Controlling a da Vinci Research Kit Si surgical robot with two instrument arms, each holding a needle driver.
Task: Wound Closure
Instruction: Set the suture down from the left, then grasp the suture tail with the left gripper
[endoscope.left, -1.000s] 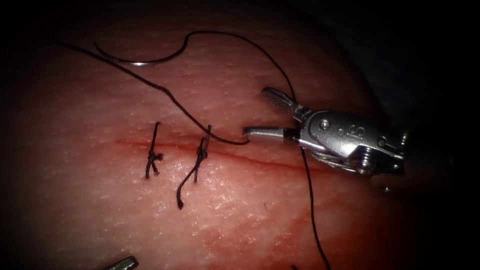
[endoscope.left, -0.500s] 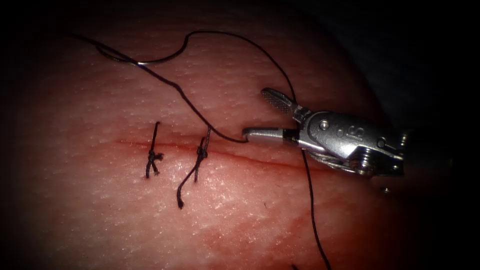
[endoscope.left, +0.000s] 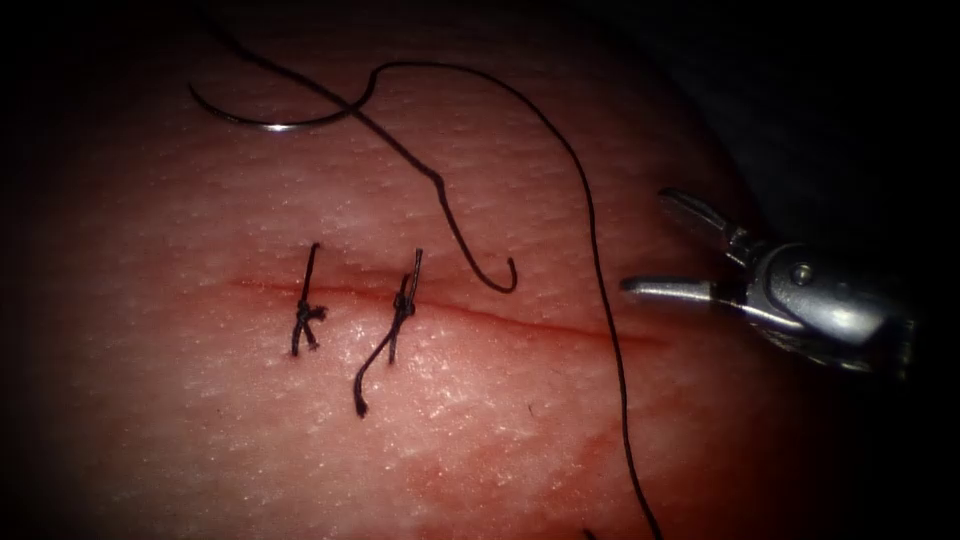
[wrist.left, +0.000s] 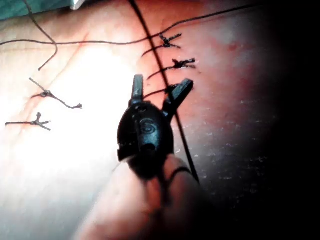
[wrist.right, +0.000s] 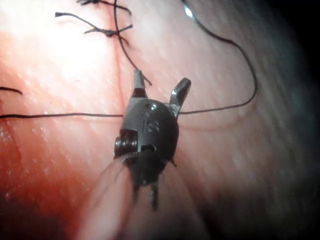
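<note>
Right gripper (endoscope.left: 655, 245) has backed right, spread, holding nothing; thread (endoscope.left: 470, 245) end released; needle (endoscope.left: 270, 120) apparently loose on tissue (endoscope.left: 500, 430).

The right tool (endoscope.left: 665, 245) was bright polished metal, its jaw faces finely ridged. The tissue (endoscope.left: 480, 420) looked moist, glossy and pebbled with pores, and the thread (endoscope.left: 590, 230) was matt dark strand. The needle (endoscope.left: 265, 122) glinted as thin smooth steel.

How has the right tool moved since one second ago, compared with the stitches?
Yes. The right tool, fingers open and empty, has drawn back rightward, away from the two stitches, along the cut. The needle lies free on the tissue.
</note>
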